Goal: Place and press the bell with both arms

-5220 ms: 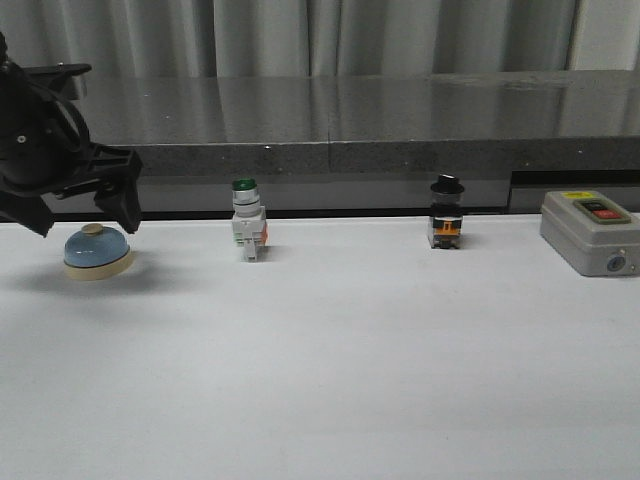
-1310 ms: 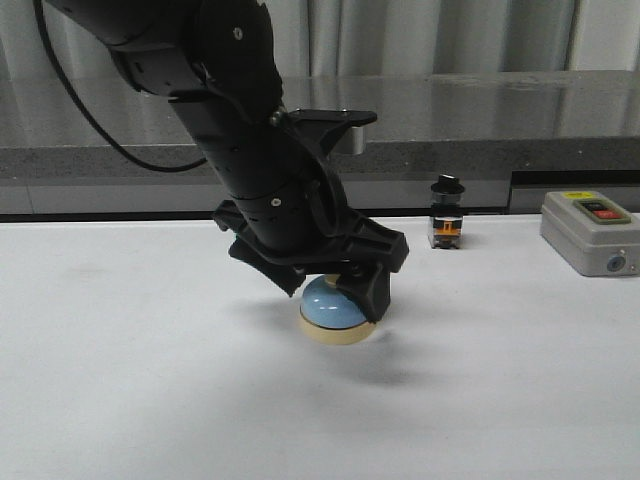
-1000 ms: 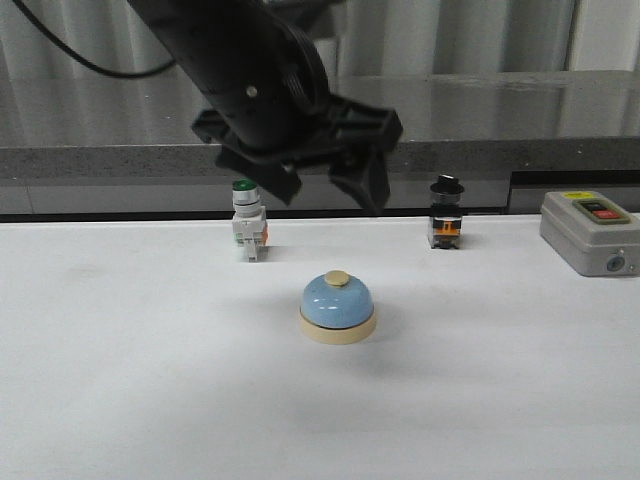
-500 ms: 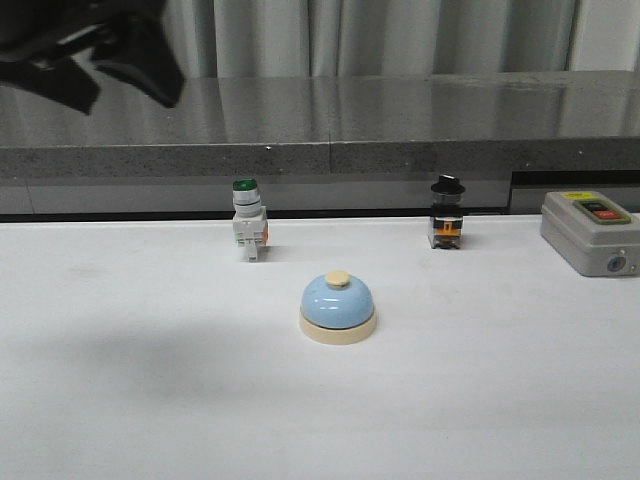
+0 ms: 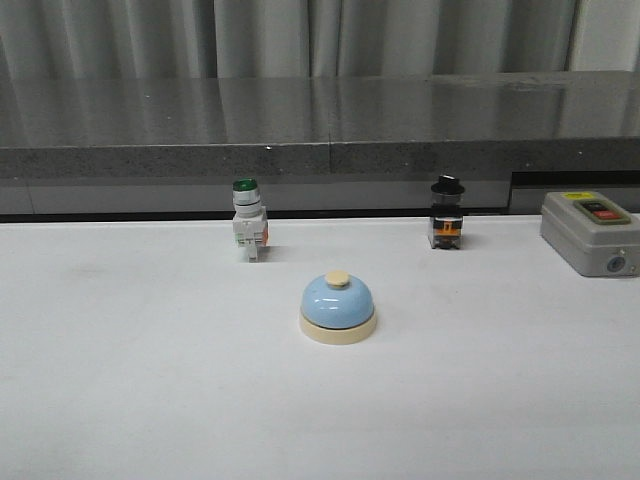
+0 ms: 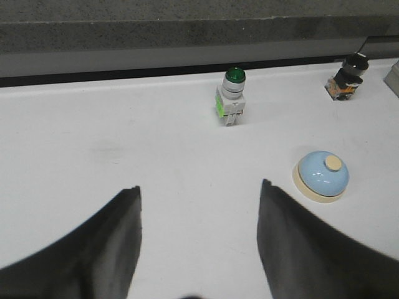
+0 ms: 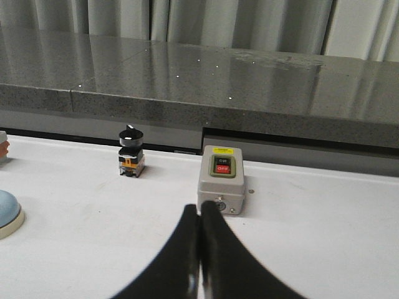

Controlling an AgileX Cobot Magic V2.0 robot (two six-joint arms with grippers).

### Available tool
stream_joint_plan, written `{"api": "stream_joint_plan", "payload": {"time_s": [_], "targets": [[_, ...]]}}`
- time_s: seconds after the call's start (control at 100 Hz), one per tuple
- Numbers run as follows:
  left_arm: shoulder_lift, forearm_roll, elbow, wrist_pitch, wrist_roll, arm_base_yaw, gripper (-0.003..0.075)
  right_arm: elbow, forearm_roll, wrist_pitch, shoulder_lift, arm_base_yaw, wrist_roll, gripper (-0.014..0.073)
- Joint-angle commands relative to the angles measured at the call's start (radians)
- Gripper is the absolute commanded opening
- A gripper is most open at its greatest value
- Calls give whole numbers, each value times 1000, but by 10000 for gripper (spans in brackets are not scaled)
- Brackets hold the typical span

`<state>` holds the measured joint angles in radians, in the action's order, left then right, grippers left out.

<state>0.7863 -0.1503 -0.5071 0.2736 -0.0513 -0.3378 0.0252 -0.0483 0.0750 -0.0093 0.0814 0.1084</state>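
Left to right on my feeds: left end effector (image 6: 199, 205) hangs over the table (image 5: 130, 390) w/ fingers spread wide, nothing between them. Green-capped switch (image 5: 248, 232) stands near the far edge, left of centre. The bell (image 5: 338, 308) sits upright in the table's middle, button on top, nothing touching it; it lies off to one side of the left fingers, apart from them. Black-knob switch (image 5: 446, 226) is at the far edge, right of centre. Grey box (image 5: 590, 233) sits near the far right corner. Right end effector (image 7: 199, 227) has fingers pressed together, empty, pointing toward that box.
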Motion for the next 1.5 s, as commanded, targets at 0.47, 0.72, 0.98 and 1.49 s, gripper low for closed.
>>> {"api": "stream_joint_plan", "payload": {"time_s": [0.47,0.72,0.98,1.49], "targets": [[-249,-12,54,-75,-11,2,-20,-14,10,-83,-19,-7,2,-60],[-249,-12,54,-77,-11,2,-20,-14,10,-83,-19,-7,2,-60],[-249,12,54,-92,-11,2,-20,-14,10,-83,-19,-7,2,-60],[-273,100,65,-208,-11,30,-20,-14,10,-83,-19,-7,2,-60]]}}
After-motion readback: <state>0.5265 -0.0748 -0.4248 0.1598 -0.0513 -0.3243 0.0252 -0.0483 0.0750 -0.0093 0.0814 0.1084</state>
